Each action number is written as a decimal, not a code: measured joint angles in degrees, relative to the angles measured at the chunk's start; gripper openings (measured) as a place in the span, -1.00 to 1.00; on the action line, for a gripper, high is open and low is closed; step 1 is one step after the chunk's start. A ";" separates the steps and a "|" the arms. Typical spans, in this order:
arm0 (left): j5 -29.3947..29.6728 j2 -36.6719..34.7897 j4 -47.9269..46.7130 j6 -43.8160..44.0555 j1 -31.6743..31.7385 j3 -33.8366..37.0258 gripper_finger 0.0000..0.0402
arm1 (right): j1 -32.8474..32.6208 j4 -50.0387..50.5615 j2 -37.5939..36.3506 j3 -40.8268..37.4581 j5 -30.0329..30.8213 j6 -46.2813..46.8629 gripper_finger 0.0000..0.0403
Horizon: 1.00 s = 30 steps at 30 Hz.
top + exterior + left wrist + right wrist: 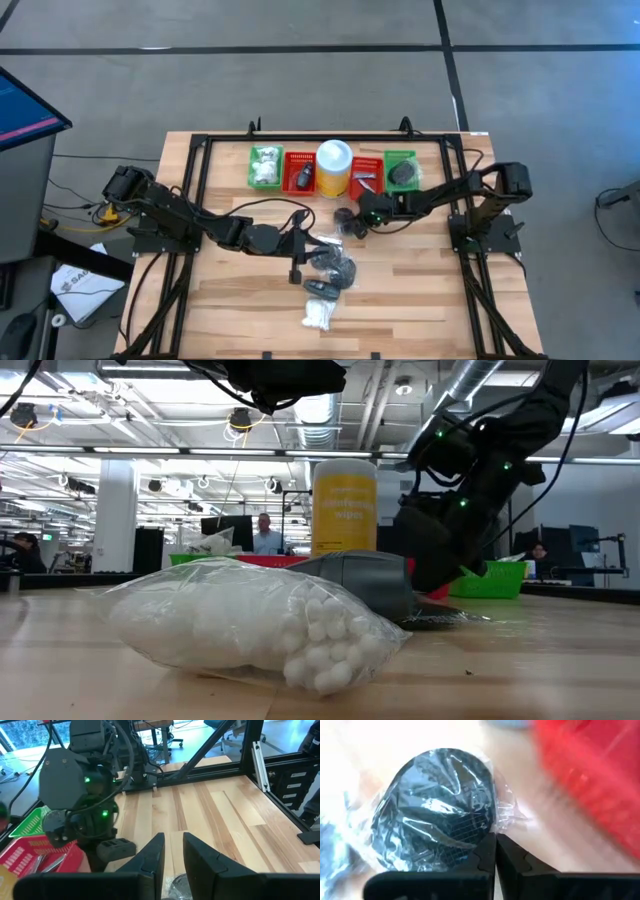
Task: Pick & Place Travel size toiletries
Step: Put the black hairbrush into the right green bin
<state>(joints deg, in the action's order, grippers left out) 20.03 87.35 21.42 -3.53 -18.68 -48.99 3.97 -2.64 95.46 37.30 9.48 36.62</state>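
A dark round disc in a clear wrapper (440,805) hangs from my right gripper over the wooden table just in front of the red basket (365,178). My right gripper (352,220) reaches down to it from the table's right, its fingers shut at the wrapper's edge. My left gripper (172,852) hovers near the table's middle, pointing toward the right arm, slightly open with nothing between its fingers. More wrapped dark discs (335,266), a small black piece (322,288) and a bag of white fluffy balls (318,317) lie nearer the front edge. My right gripper (495,851) pinches the clear wrapper's edge (496,827) beside the disc's rim between its two fingertips. The fingers slant down from the table's right side. The disc is being lifted off the table, as far as the wrist view shows.
Along the far side stand a green basket with white bundles (265,167), a red basket (299,173), a yellow canister with a white lid (333,167), and a green basket (402,170) at the right. A black frame (200,150) borders the table.
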 joint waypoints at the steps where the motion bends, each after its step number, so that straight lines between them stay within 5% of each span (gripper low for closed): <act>1: 0.00 0.00 -0.01 0.00 -0.01 0.00 -0.70 | -0.33 0.51 -0.33 0.25 -0.48 -0.53 -1.00; 30: -0.28 0.00 -0.02 0.96 -0.02 0.00 -0.70 | -3.62 27.96 -31.27 2.65 7.41 -3.76 -1.00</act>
<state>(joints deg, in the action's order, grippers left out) 19.75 87.35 21.41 -2.57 -18.70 -48.99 0.35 25.32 64.19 39.94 16.89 32.86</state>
